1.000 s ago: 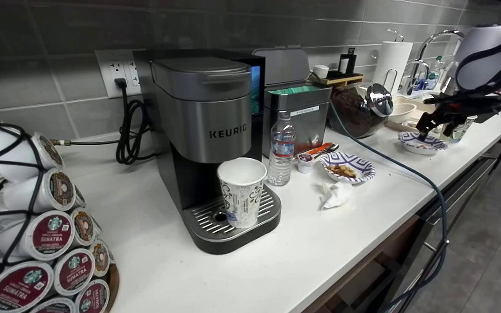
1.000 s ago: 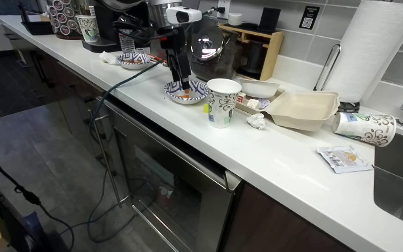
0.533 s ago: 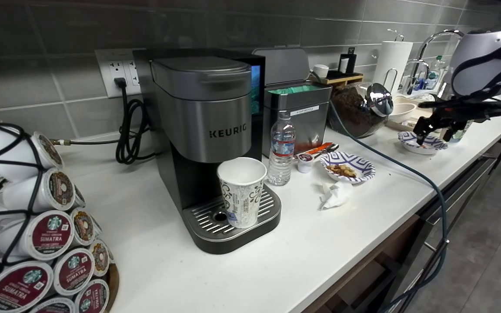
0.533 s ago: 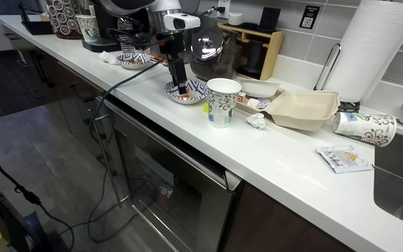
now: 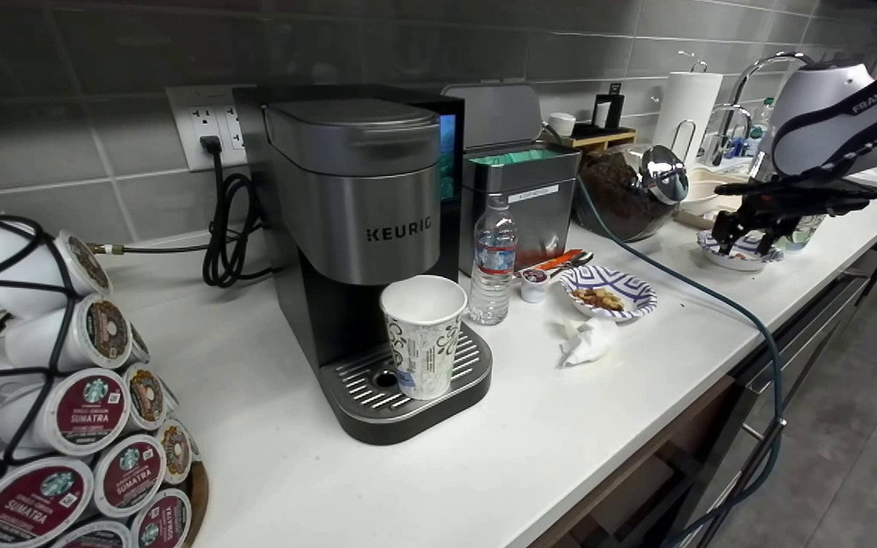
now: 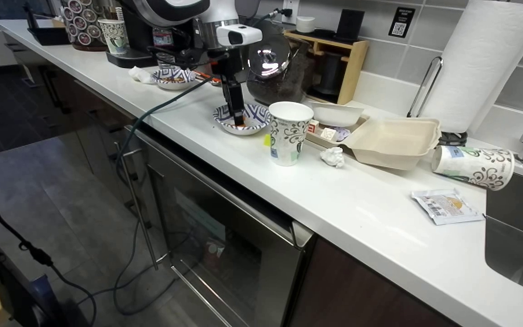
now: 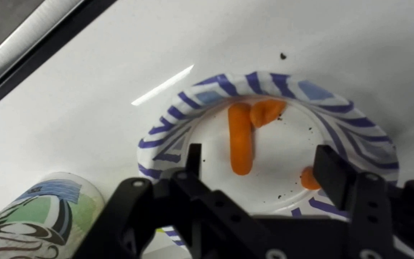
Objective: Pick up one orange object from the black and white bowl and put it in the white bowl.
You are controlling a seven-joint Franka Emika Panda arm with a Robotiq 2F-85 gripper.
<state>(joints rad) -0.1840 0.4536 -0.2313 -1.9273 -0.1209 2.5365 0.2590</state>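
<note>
The patterned bowl [image 7: 362, 122], white with dark purple bands, stands on the counter and also shows in both exterior views [image 5: 741, 264] [image 6: 261, 114]. In the wrist view it holds a long orange carrot [image 7: 241, 140], a short carrot piece [image 7: 267, 110] touching its upper end, and another piece [image 7: 308, 178] partly hidden by the right finger. My gripper [image 7: 257, 149] is open and empty over the bowl, also seen in both exterior views [image 5: 744, 250] [image 6: 239, 122]. The long carrot lies between the finger lines, mostly ahead of the tips. A plain whitish bowl [image 6: 334, 114] sits in the takeout tray area [image 5: 699, 199].
A paper cup [image 6: 288, 136] stands close beside the patterned bowl. A beige takeout container [image 6: 393, 147] and crumpled paper [image 6: 333, 157] lie near it. A glass jar [image 6: 275, 75] stands behind. A similar bowl with nuts [image 5: 612, 293] and a hose [image 5: 712, 298] are on the counter.
My gripper has come down toward the patterned bowl, its fingertips now lower over the carrots. In an exterior view the arm has also shifted slightly left. The bowls have not moved.
</note>
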